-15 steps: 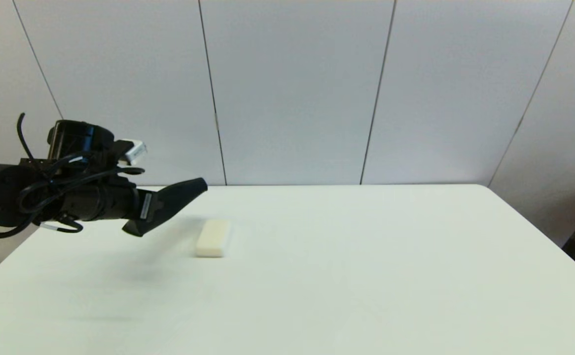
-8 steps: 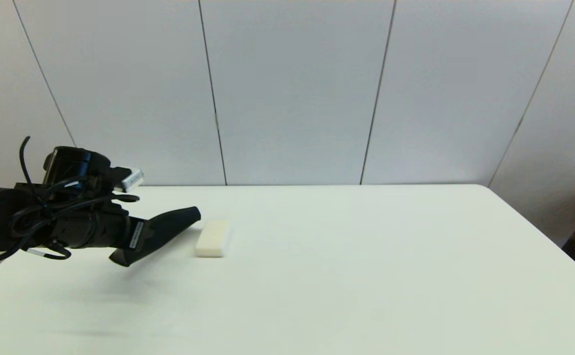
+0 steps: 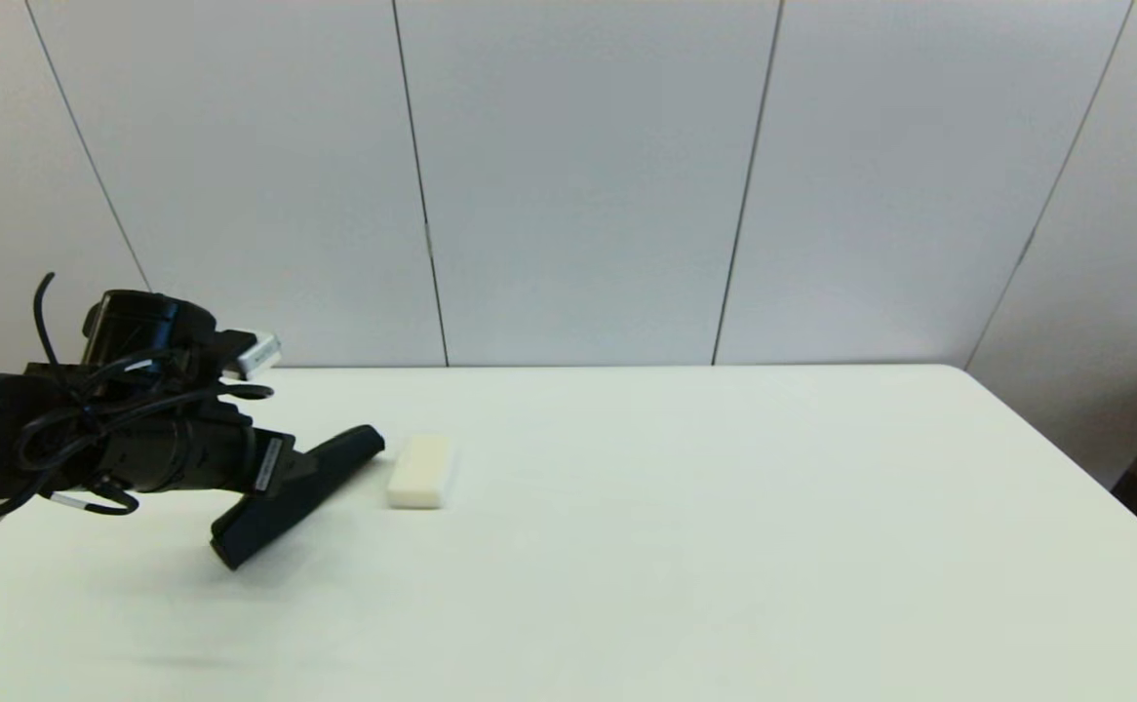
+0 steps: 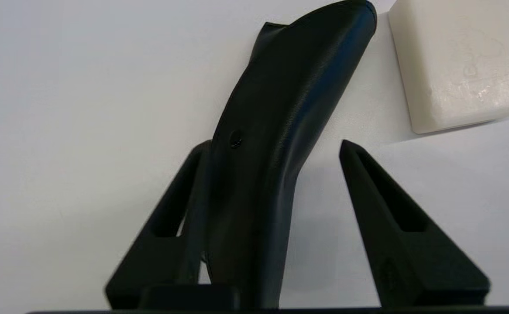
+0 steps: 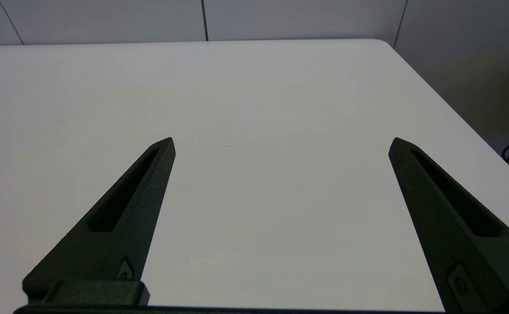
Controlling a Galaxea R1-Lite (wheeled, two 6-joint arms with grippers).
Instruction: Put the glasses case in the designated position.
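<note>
**Glasses case low beside the cream block, left pincer spread around it**

The white counter (image 3: pixel 686 546) has wide free surface toward its right edge and toward the robot. Only the cream block (image 3: pixel 420 471) and the glasses case lie on it, in the left half, well away from the far edge.

The glasses case (image 3: pixel 297 495) is at the left part of the counter, tilted, its rounded end just beside the cream block but apart from it. The lower end seems to rest on the counter.

The left pincer (image 4: pixel 276 146) is released: its 2 fingers (image 4: pixel 385 209) stand apart, 1 touches the case, the other is clear of it.

The right pincer (image 5: pixel 280 144) hangs wide open above bare counter near the right edge, grasping nothing.
</note>
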